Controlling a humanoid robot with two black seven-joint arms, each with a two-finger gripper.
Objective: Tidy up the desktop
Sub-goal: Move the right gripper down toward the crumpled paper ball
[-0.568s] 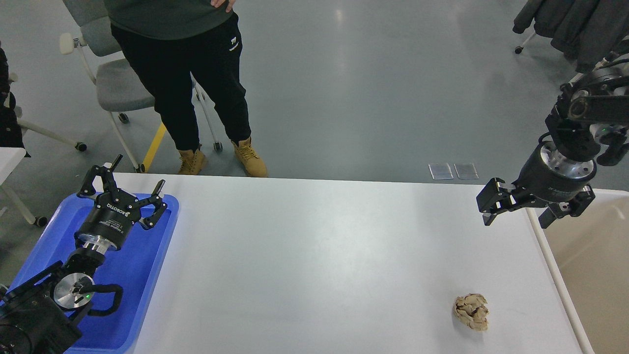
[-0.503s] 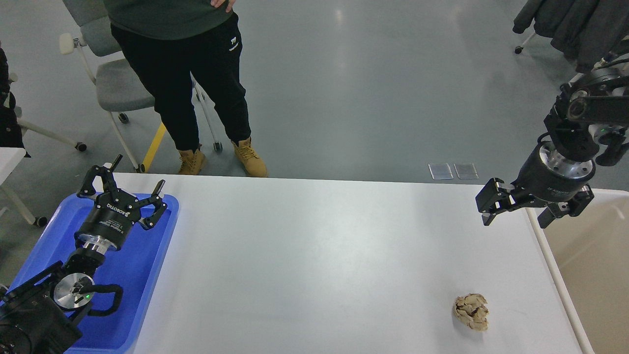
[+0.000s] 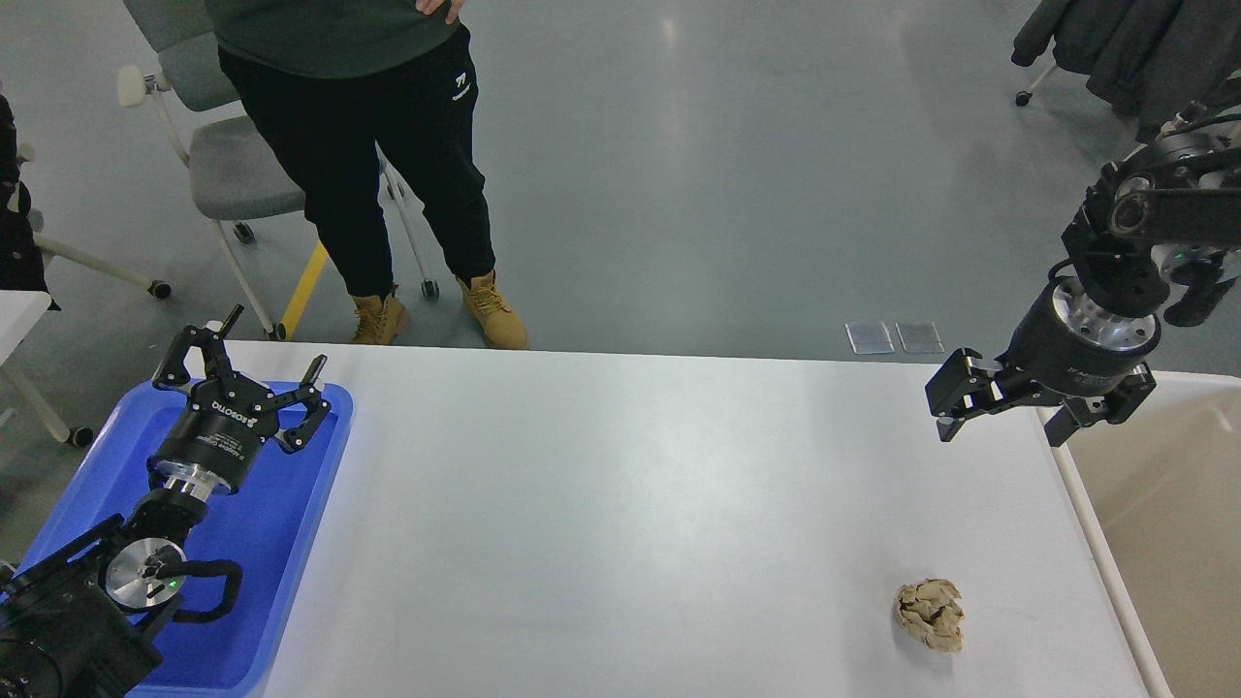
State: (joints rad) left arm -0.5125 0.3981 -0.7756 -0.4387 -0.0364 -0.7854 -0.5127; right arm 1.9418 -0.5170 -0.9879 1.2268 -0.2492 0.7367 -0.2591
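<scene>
The white desktop [image 3: 620, 504] fills the middle of the head view. A crumpled tan paper ball [image 3: 930, 614] lies on it near the front right. My right gripper [image 3: 999, 427] hangs open and empty above the desktop's far right edge, well behind the ball. My left gripper [image 3: 262, 373] is open and empty above the far end of the blue tray [image 3: 262, 543] at the left.
A beige open bin [image 3: 1163, 504] with a cream rim stands against the desktop's right edge. A person [image 3: 368, 145] stands beyond the far edge, next to a grey office chair [image 3: 208, 145].
</scene>
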